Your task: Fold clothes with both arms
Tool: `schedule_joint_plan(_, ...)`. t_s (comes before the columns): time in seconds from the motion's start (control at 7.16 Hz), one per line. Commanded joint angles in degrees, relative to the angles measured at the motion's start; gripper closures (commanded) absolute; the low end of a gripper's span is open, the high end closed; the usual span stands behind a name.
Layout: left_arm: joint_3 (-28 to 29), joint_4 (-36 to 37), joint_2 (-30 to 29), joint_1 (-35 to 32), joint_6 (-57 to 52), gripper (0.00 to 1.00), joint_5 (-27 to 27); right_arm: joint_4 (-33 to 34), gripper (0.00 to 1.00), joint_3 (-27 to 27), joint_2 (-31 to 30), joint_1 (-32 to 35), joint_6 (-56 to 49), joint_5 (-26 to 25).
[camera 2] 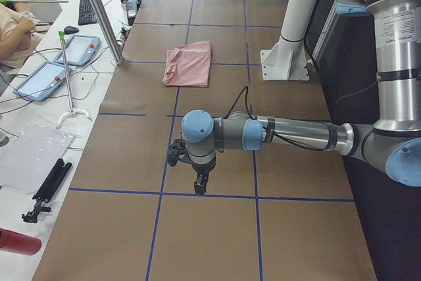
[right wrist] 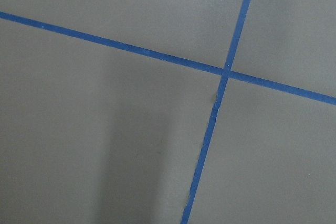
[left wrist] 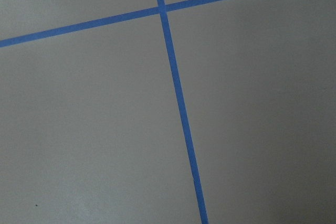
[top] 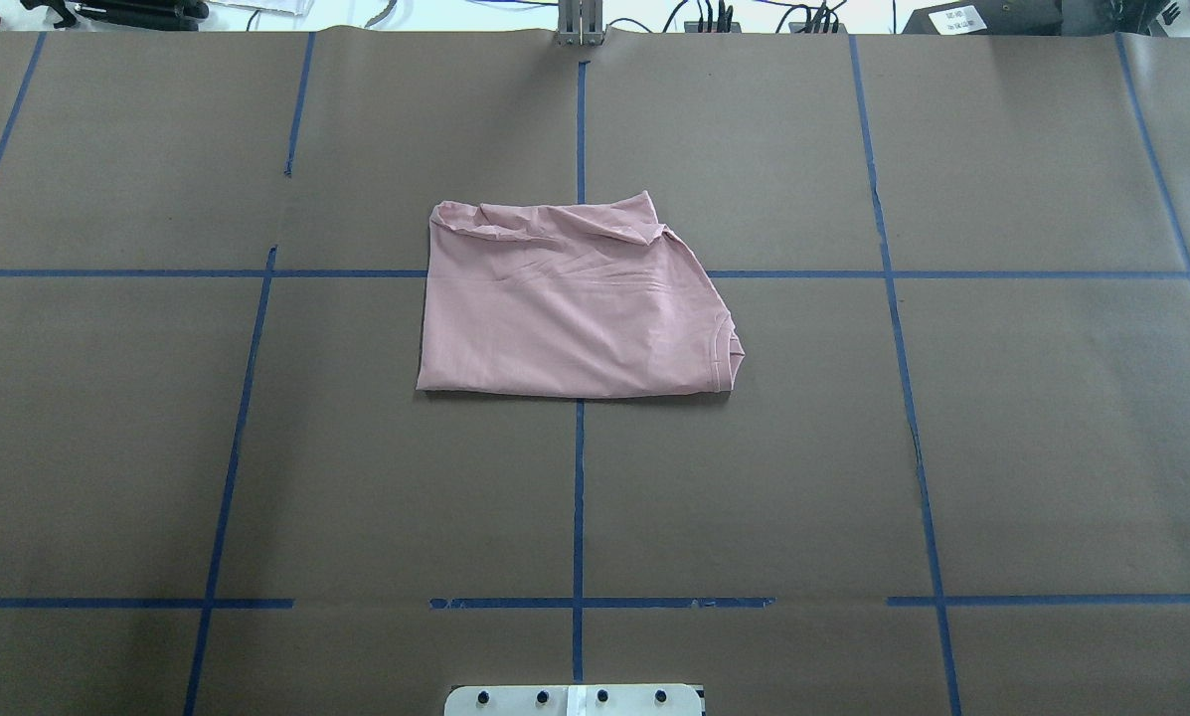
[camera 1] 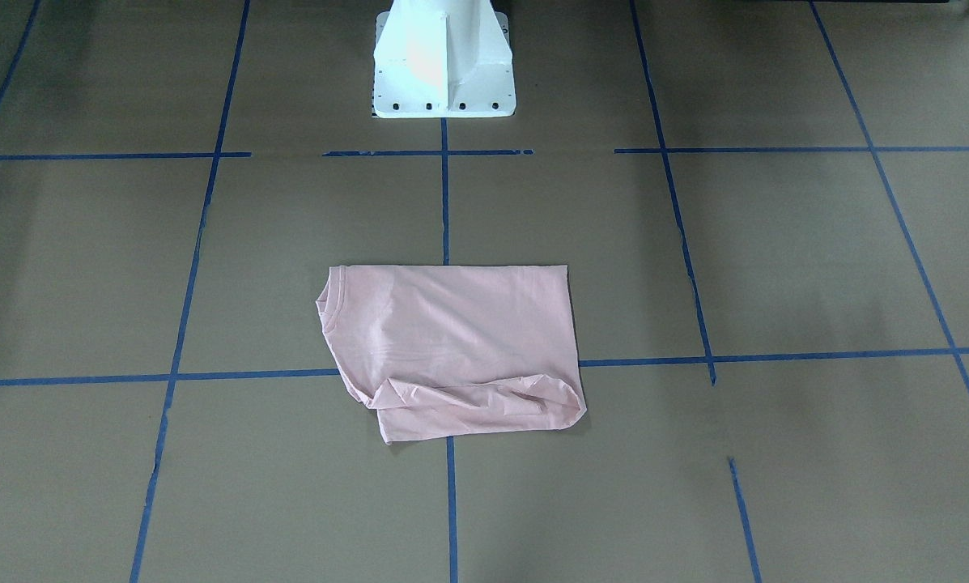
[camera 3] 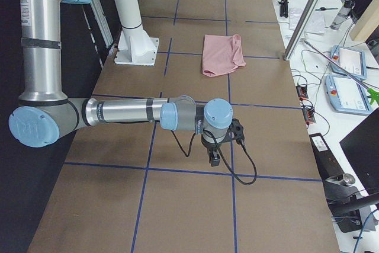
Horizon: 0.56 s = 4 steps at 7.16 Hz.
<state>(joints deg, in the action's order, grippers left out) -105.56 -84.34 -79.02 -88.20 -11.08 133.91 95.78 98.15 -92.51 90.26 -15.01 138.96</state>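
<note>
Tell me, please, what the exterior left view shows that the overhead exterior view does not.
Only exterior left: the left arm, its gripper hanging over bare table away from the T-shirt, and control tablets on a side bench. Only overhead: the T-shirt's ribbed collar on its right edge. Both: the folded pink T-shirt, the blue-taped brown table, the white pedestal base.

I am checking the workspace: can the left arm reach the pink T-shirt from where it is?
Probably yes. The left arm hangs over the table, its gripper pointing down, well apart from the T-shirt. Nothing lies on the table between them, so the way looks free.
</note>
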Motion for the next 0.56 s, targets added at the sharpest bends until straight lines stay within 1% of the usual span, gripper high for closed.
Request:
schedule_joint_plan(0.0,-1.4,-0.3,0.4,0.0,0.0,0.0,-0.1,-0.1,0.0,2.1,0.4,-0.3,0.6,-1.7)
schedule_joint_plan(0.42,-2.2,-0.2,0.0,0.0,0.0,0.0,0.0,-0.1,0.0,2.2,0.0,-2.1,0.5,-2.0)
